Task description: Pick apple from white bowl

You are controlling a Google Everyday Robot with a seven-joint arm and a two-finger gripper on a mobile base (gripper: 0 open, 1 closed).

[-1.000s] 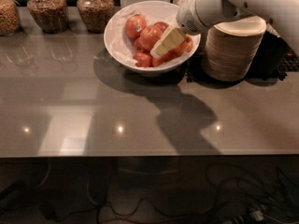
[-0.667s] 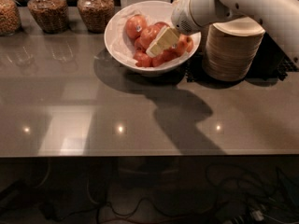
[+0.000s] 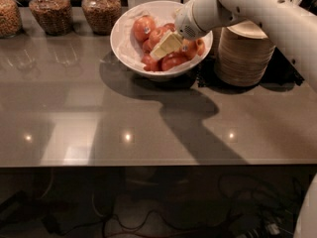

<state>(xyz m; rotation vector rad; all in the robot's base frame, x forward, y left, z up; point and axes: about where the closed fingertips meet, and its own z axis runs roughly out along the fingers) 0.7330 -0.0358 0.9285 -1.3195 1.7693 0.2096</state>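
Far off to the left of the gripper, three round glass jars of brown dry goods (image 3: 48,11) are standing in a row along the back edge of the glossy grey-brown table (image 3: 99,118). Nearer, the large, wide, glossy white bowl (image 3: 120,41) is sitting on the table, its left wall well to the left of the gripper and its hollow lying directly beneath it. Crinkled white paper (image 3: 130,51) is lining the bowl's inside. A heap of red apples (image 3: 171,61) is filling the bowl, and one round red apple with a small sticker (image 3: 142,28) is lying up and to the left of the gripper, close to it.

The pale cream gripper (image 3: 166,44) is hanging over the middle of the heap, tilting down to the left and lying against the apples. Whether it is standing wide, narrow or holding any apple cannot be told. The white robot arm (image 3: 257,9) is slanting up from it towards the upper right.

Just to the right of the gripper, beyond the bowl's rim, a tall stack of beige disposable bowls (image 3: 245,58) is standing on the table, beside the white bowl.
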